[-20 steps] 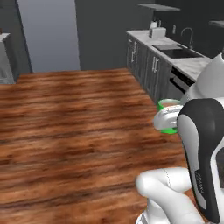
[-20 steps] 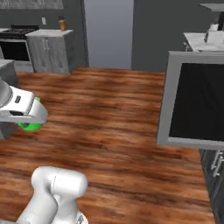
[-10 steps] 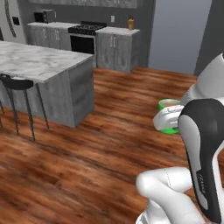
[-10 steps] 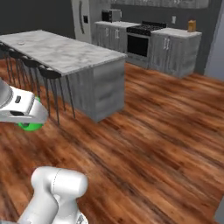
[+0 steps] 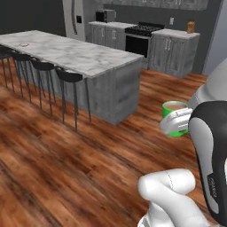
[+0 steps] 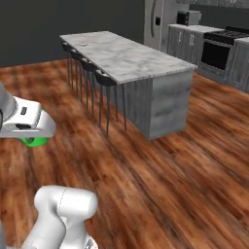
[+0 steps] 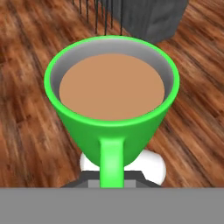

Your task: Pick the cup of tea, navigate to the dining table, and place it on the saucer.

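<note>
Claw (image 7: 112, 181) clamped on cup of tea (image 7: 112, 94) at handle; rigid, light, nearly full, likely sloshes if tilted.

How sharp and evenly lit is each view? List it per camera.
Left base view: the dining table is evenly lit with a soft sheen, the far cabinets slightly soft. Right base view: the stools look smeared and the floor grain blurry. Hand view: the cup of tea is crisp and flat-shaded, with no glare on the liquid.
</note>
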### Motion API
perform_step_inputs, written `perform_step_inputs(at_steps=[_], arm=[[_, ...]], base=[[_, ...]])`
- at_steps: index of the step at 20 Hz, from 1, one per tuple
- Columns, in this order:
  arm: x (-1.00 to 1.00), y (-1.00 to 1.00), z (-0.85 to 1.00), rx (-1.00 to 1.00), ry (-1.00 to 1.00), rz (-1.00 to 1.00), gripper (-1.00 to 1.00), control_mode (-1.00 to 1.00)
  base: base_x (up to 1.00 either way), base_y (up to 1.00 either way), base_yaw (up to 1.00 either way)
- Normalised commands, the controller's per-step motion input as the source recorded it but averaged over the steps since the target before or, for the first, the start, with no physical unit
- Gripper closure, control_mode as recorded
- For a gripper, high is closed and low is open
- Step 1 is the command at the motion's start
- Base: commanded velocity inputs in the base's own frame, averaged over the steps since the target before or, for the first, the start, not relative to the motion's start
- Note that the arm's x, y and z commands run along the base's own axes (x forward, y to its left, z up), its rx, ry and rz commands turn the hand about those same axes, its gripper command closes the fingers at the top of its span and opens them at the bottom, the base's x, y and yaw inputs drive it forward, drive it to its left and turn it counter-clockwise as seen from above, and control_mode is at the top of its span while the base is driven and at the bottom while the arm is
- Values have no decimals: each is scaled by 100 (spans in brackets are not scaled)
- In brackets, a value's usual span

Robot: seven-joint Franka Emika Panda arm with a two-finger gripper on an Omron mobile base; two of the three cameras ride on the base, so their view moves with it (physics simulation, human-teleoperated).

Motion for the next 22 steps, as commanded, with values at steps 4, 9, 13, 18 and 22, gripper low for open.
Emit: perform_step_inputs(at_steps=[4, 9, 13, 18, 22], arm=[[0, 0, 0, 0, 0, 0, 100, 100], [0, 0, 0, 0, 0, 0, 100, 100], [0, 0, 0, 0, 0, 0, 100, 100], [0, 0, 0, 0, 0, 0, 100, 100], [0, 0, 0, 0, 0, 0, 100, 100]], base=[[63, 0, 6], [100, 12, 0], [100, 50, 0], [100, 95, 0], [100, 100, 0]])
